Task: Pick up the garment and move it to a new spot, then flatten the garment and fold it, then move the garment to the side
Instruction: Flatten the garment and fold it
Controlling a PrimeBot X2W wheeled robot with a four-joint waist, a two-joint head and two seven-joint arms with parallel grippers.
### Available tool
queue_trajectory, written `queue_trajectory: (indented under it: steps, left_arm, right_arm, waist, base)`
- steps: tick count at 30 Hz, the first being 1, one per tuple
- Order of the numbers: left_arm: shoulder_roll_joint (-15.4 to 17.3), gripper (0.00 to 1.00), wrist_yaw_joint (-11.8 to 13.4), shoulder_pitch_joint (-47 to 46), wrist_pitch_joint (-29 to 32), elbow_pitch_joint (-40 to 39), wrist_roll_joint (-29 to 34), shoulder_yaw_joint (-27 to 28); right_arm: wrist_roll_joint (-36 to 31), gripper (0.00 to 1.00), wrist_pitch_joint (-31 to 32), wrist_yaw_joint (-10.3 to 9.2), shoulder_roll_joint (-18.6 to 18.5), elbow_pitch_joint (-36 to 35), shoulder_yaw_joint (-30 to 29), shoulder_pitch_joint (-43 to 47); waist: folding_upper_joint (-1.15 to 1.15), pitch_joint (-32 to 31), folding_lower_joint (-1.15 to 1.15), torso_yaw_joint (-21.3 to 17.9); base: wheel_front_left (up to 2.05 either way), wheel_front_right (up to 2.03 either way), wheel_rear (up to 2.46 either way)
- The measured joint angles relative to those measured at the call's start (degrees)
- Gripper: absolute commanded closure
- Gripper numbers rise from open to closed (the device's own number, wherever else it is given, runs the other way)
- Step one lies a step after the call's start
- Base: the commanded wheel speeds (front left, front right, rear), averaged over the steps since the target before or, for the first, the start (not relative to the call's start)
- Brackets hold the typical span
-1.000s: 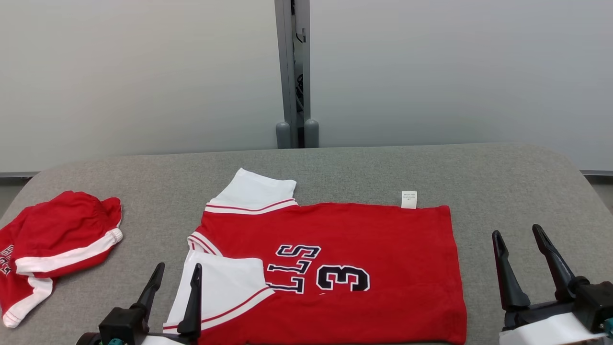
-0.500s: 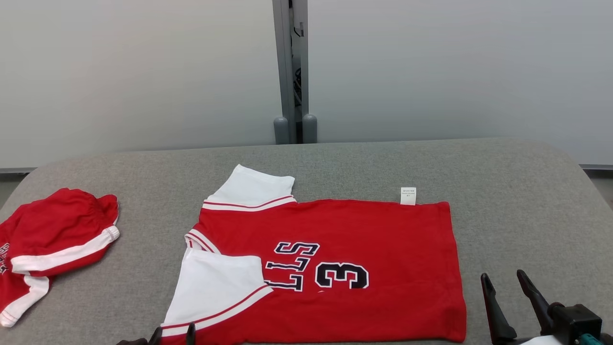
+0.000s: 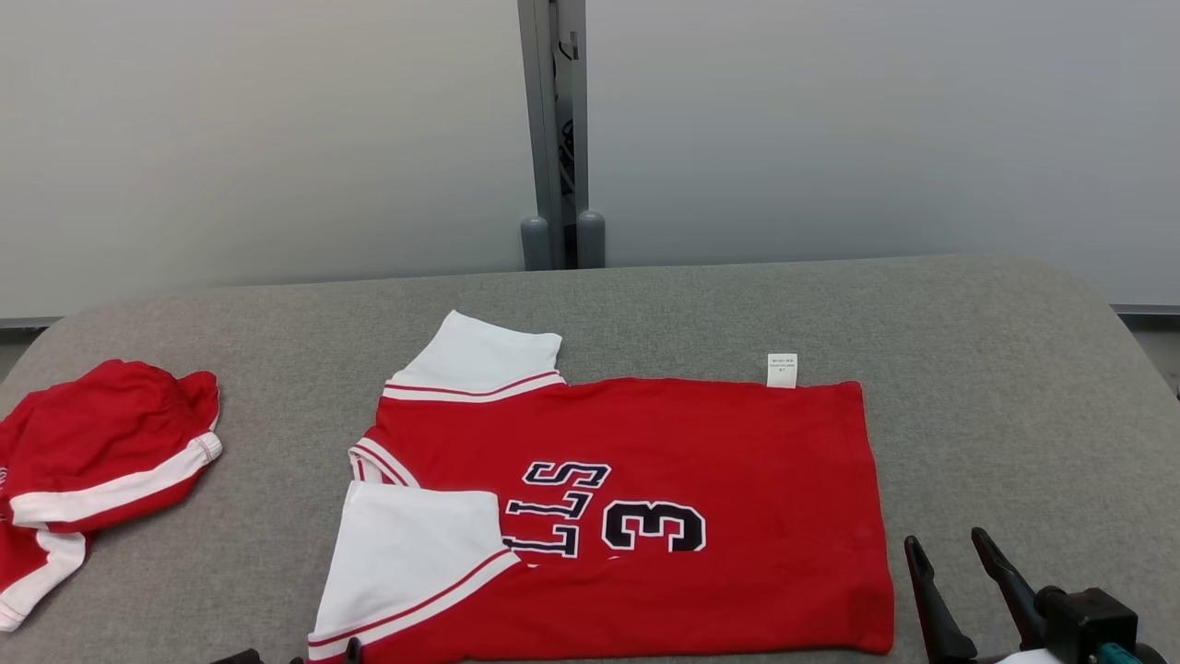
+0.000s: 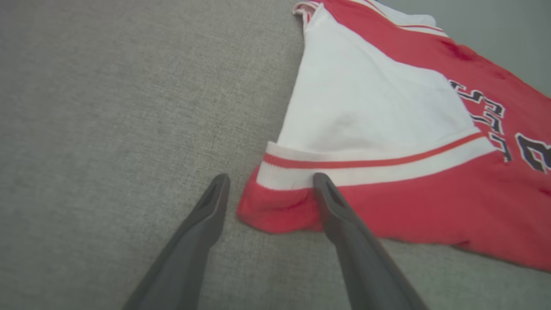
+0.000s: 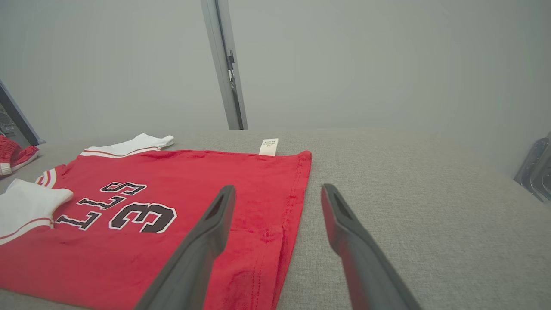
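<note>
Red jersey with white sleeves lies flat on the gray fabric-topped table, lettering and a big 3 facing up. One white sleeve is folded in over the chest, and the other sticks out past the jersey's far edge.

Fingers first. The left gripper is spread wide at the jersey's near corner on the sleeve side. That red corner, with the striped cuff just above it, sits right between the two fingers. One finger overlaps the red edge and the other is over bare gray. Nothing is pinched, and I honestly can't tell if the finger is touching the cloth or just hanging over it.

The right gripper is spread wide too and holds nothing. It's just off the jersey's near corner on the hem side. From its wrist cam, one finger shows over the red cloth and the other over the table, with the stitched hem running up between them.

As for room, there's a wide stretch of bare gray past the jersey's hem side, out to the rounded table corner. A decent band also lies beyond the far edge, where a little white label pokes out. On the collar side, a gray gap separates the jersey from a bunched red garment with white trim, well apart from it. Behind the table is a pale wall with a gray post.
</note>
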Motion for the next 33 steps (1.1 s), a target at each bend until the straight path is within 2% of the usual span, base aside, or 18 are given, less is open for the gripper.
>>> queue_trajectory:
  steps: [8, 13, 14, 15, 16, 26, 33]
  left_arm:
    - [0.2, 0.00, 0.1, -2.2, 1.0, 3.3, -2.9, -1.7]
    - [0.5, 0.00, -0.7, -3.1, 1.0, 4.3, -4.8, -3.7]
    - [0.5, 0.18, -1.0, -3.5, 0.9, 4.6, -5.0, -4.2]
    - [0.6, 0.69, -1.0, -3.7, 0.9, 4.7, -5.0, -4.9]
    - [0.7, 1.00, -1.0, -3.7, 0.8, 4.8, -5.0, -5.5]
    - [0.6, 1.00, -1.1, -4.8, -1.3, 4.7, -2.2, -8.8]
    - [1.2, 1.00, -0.4, -4.8, -1.8, 1.4, 0.7, -10.4]
  right_arm:
    - [0.2, 0.00, 0.0, 0.00, -0.3, 0.1, 0.7, -0.4]
    - [0.8, 0.00, 0.0, 0.00, -0.3, 4.0, 0.4, -0.7]
    - [1.0, 0.00, 0.0, 0.00, -0.2, 5.0, 0.5, -0.7]
    - [1.4, 0.00, 0.0, 0.00, -0.2, 6.1, 0.5, -0.9]
    - [1.9, 0.00, 0.0, 0.00, -0.1, 7.2, 0.6, -1.1]
    - [9.7, 0.00, 0.0, 0.00, 0.2, 17.6, 5.0, -4.0]
    - [16.5, 0.00, 0.0, 0.00, 0.2, 22.4, 9.4, -5.9]
  waist:
    - [0.00, 0.4, 0.00, -0.3]
    - [0.00, 0.8, 0.00, -0.4]
    - [0.00, 0.9, 0.00, -0.4]
    - [0.00, 0.9, 0.00, -0.4]
    - [0.00, 1.0, 0.00, -0.3]
    - [0.00, 1.7, 0.00, 0.9]
    - [0.00, 1.8, 0.00, 2.5]
  base:
    - [0.00, 0.00, 0.00]
    - [0.00, 0.00, 0.00]
    - [0.00, 0.00, 0.00]
    - [0.00, 0.00, 0.00]
    - [0.00, 0.00, 0.00]
    - [0.00, 0.00, 0.00]
    - [0.00, 0.00, 0.00]
